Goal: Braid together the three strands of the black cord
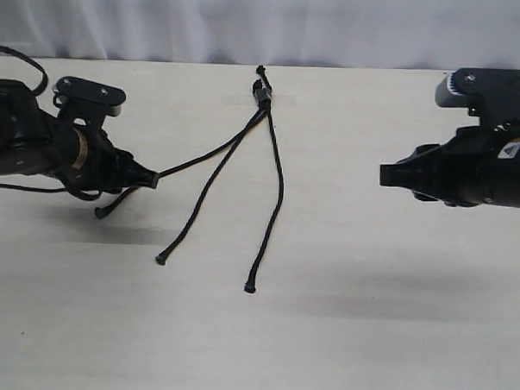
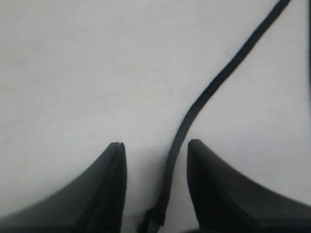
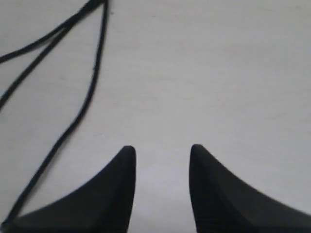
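Note:
The black cord's bound top [image 1: 262, 92] lies at the table's far middle, and the three strands fan out from it toward the front. The left strand [image 1: 205, 158] runs to my left gripper [image 1: 154, 180] and passes beneath its fingers. In the left wrist view that gripper [image 2: 154, 145] is open above the strand [image 2: 204, 97], which lies nearer one finger [image 2: 204, 165]. The strand's knobby tip [image 1: 99, 214] trails under the arm. The middle strand [image 1: 194, 211] and right strand [image 1: 275, 196] lie loose. My right gripper [image 1: 383, 175] [image 3: 163, 148] hovers open and empty, well right of the right strand [image 3: 92, 82].
A strip of clear tape [image 1: 286, 98] sits by the cord's top. The pale wooden table [image 1: 366, 338] meets a white backdrop [image 1: 267, 23] at its far edge. Thick black robot cables [image 1: 24, 64] loop behind the left arm.

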